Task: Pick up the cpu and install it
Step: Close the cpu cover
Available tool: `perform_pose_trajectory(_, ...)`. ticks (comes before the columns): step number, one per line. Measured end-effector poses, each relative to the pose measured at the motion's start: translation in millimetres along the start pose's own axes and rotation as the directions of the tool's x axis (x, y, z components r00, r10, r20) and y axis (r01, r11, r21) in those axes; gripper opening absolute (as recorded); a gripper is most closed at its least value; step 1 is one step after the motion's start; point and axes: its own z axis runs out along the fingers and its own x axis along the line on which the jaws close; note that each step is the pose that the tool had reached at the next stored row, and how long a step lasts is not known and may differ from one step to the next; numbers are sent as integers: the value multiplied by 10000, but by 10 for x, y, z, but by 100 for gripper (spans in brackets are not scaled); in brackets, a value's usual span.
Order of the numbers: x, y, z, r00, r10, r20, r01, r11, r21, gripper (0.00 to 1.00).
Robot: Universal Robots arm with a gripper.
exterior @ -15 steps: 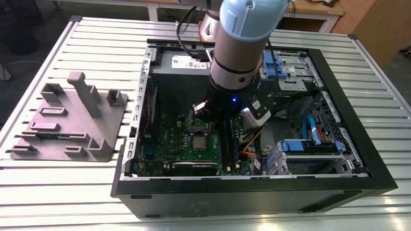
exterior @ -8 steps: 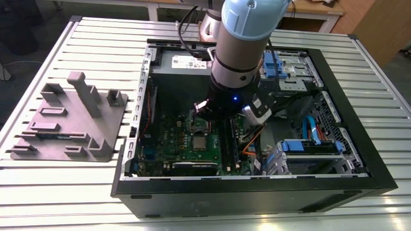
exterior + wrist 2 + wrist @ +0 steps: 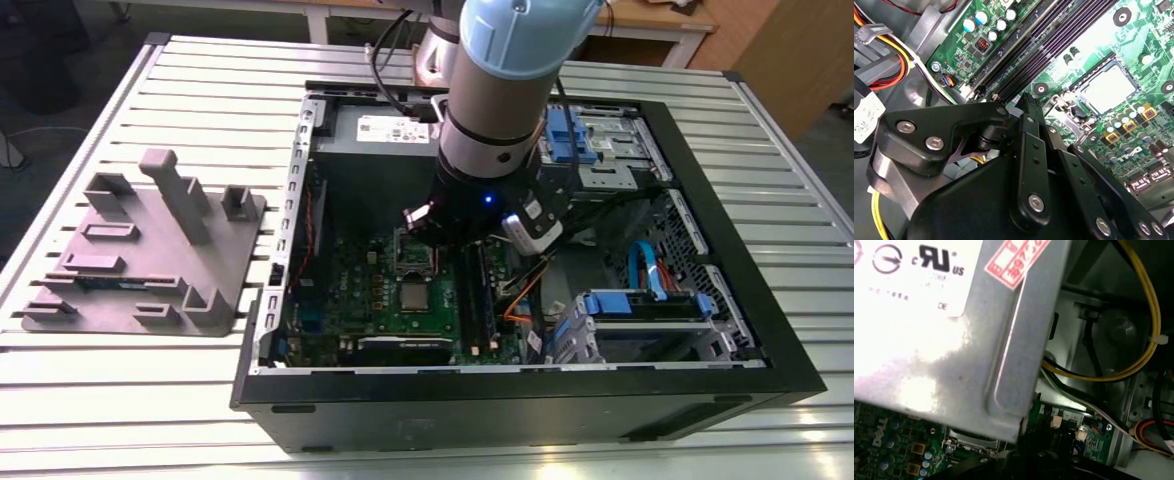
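Note:
The cpu is a small silver square lying flat in its socket on the green motherboard; the exterior view shows the cpu below the raised socket frame. My gripper hangs just above the board, beside the socket and apart from the cpu. Its black fingers meet at the tips with nothing between them. From outside, the arm reaches down into the open computer case and hides most of the gripper.
A grey plastic tray lies on the slatted table at the exterior view's left, with a green memory stick in it. Around the gripper are the grey power supply box, black memory slots, loose cables and blue drive cages.

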Motion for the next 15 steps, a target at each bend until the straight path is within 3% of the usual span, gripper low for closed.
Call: perform_pose_trajectory(15,-19,63,5,10000,0,3,0,10000,-13,10)
